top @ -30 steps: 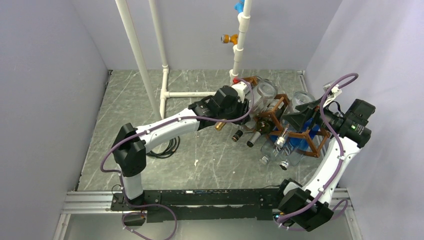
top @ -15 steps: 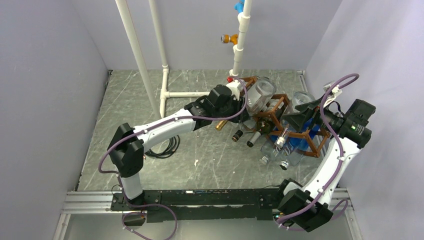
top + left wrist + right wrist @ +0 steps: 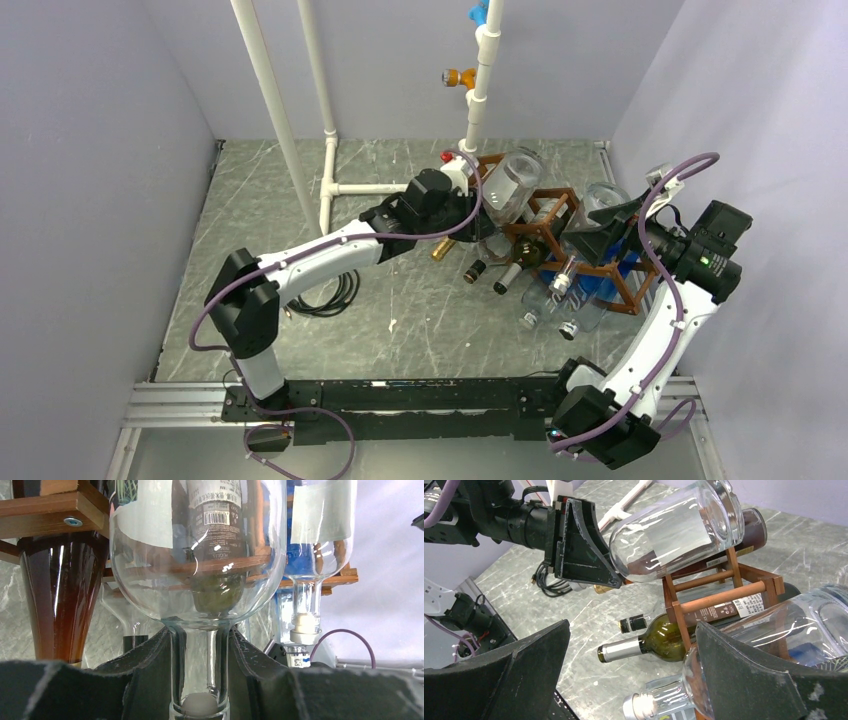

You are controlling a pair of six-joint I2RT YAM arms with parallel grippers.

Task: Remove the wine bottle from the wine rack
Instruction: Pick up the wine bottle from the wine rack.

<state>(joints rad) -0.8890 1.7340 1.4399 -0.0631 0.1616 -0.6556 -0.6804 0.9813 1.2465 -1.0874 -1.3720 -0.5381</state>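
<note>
- Soft, even light filled the overhead view; the grey bench [image 3: 420,335] carried only faint shadows beneath the arms.
- In the left wrist view, small white glints and reflections sat on the clear bottle [image 3: 197,555], which was sharp.
- The left end effector [image 3: 200,652] was dark and blurred at the bottom edge.
- The right end effector [image 3: 634,675] showed black, soft-edged fingers at its view's lower corners.

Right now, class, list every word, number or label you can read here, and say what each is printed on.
No text reads clearly.
Dark label with barcode, seen through the clear bottle: print too blurred to read.
White label on a dark bottle in the wine rack: print too small.
White patch on the clear bottle: blank.
</note>
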